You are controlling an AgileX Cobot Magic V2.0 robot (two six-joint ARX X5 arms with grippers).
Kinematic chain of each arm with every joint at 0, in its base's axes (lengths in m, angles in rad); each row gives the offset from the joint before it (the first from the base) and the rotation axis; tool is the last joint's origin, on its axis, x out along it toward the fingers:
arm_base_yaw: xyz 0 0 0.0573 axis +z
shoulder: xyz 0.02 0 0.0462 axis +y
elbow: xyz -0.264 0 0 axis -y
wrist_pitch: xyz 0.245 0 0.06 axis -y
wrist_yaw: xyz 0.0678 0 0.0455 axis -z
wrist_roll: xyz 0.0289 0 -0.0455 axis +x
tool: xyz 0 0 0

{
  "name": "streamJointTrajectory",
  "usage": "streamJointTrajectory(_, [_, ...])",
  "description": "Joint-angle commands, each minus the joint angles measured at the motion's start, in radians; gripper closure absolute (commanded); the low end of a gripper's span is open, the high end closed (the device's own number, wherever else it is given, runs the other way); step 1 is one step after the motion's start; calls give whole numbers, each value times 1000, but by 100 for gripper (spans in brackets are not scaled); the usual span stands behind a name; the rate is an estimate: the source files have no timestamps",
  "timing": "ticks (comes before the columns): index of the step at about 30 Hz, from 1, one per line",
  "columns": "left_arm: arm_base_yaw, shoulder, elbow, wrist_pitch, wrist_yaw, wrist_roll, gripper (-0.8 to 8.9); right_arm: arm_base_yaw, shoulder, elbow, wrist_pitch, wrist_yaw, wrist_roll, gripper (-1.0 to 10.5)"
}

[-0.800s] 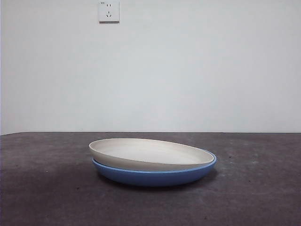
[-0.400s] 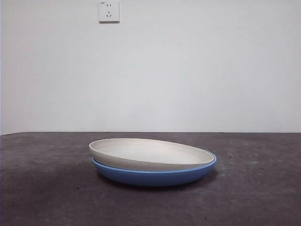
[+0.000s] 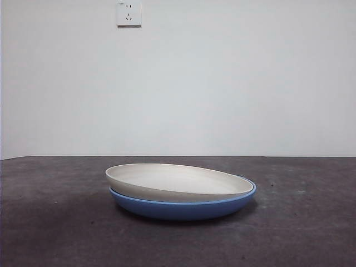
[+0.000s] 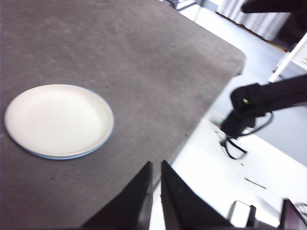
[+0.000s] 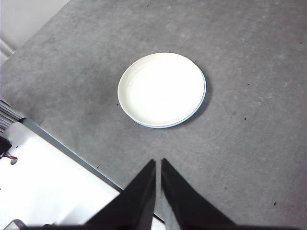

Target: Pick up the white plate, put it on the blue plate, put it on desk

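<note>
White plate (image 3: 177, 181): it lies inside the blue plate (image 3: 183, 208), nested but a little tilted; in the front view its one side stands higher above the blue rim, the other side sits down level with that rim.
Blue plate: it rests flat on the surface (image 3: 50, 222), under the white plate; from the wrist views only a thin blue edge shows around the white one.
Why placed so: I judge the stacking step is done, since the white plate is carried by the blue plate and nothing holds it. The tilt suggests it did not settle fully into the blue plate.
Left gripper (image 4: 154, 168): high above the surface, well apart from the blue plate and near the edge of the surface; its fingers are pressed nearly together, with only a thin slit between, and hold nothing.
Right gripper (image 5: 158, 165): also high, well apart from the blue plate, looking down on it; the fingers are pressed almost together and empty.
Arm pose: both arms are raised and drawn away from the blue plate; neither shows in the front view.
Remaining: to put the white plate on the surface beside the blue plate, a gripper must come down to its raised rim.
</note>
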Motion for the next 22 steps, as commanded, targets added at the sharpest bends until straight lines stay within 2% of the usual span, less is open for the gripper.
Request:
streamJointTrajectory(1, [53, 4, 1, 12, 13, 15, 786, 8, 5, 15, -72, 4, 6, 932])
streamJointTrajectory(4, [178, -3, -40, 22, 17, 16, 789, 8, 5, 15, -72, 4, 6, 932])
streamJointTrajectory(6, [275, -24, -98, 82, 15, 15, 788, 8, 5, 15, -72, 4, 6, 932])
streamJointTrajectory(9, [397, -72, -238, 271, 16, 16, 788, 8, 5, 15, -72, 4, 6, 932])
streamJointTrajectory(12, [491, -137, -418, 490, 7, 53, 788, 8, 5, 15, -72, 4, 6, 932])
streamJointTrajectory(18, [603, -306, -776, 824, -251, 51, 788, 8, 5, 15, -72, 4, 6, 932])
streamJointTrajectory(22, [630, -422, -947, 902, -378, 45, 788, 8, 5, 15, -72, 4, 6, 932])
